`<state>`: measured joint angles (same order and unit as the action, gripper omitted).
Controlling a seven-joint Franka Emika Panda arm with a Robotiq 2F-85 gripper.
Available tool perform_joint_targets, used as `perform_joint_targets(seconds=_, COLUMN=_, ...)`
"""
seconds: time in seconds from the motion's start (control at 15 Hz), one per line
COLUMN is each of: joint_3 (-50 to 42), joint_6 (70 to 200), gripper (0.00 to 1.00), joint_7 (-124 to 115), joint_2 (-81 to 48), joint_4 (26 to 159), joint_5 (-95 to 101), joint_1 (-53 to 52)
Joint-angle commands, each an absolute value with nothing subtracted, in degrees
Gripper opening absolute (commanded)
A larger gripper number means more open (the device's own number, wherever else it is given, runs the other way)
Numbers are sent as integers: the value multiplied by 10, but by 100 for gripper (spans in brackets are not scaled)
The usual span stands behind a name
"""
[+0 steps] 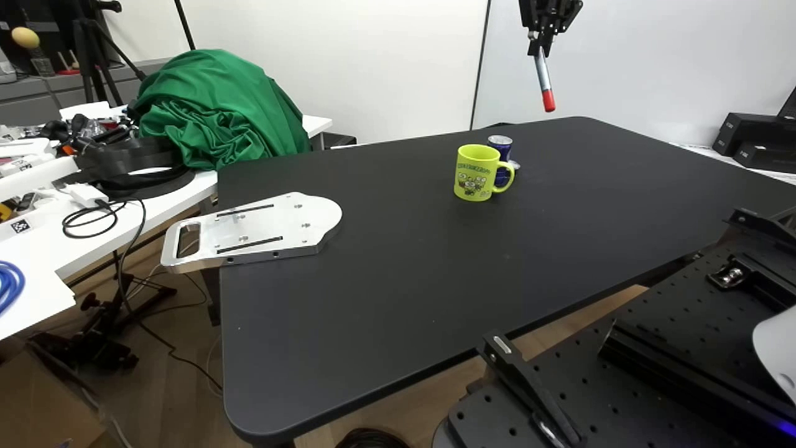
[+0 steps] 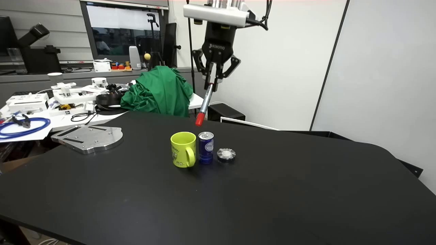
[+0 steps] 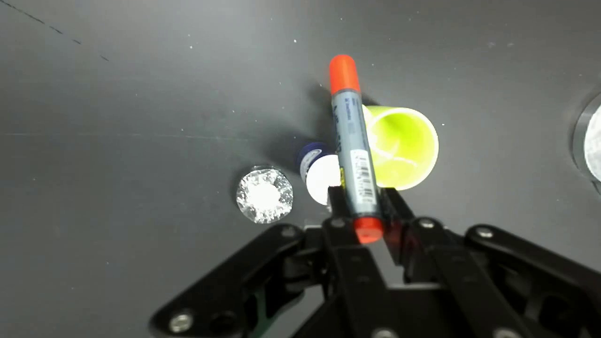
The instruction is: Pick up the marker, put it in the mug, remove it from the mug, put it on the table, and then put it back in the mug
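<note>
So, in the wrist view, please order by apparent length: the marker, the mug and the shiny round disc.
1. Marker (held nearer the camera, which enlarges it)
2. Mug
3. Shiny round disc

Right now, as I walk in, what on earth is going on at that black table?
Robotic jaws are closed on a red-capped marker, holding it tilted in mid-air, cap end down. On the black table, a yellow-green cartoon-print mug stands upright, a blue drink can close beside it. The marker is outside the mug, touching only the jaws.
</note>
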<state>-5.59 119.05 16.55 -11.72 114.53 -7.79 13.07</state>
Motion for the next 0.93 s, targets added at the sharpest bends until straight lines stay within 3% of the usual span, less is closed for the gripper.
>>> perform_joint_targets(seconds=0.0, joint_3=-74, joint_6=1194, gripper=6, joint_7=165, joint_2=-114, joint_4=1176, joint_5=-76, joint_1=133)
perform_joint_targets(seconds=0.87, joint_3=-104, joint_6=1285, gripper=6, joint_7=195, joint_2=-194, joint_4=1256, joint_5=-70, joint_1=170)
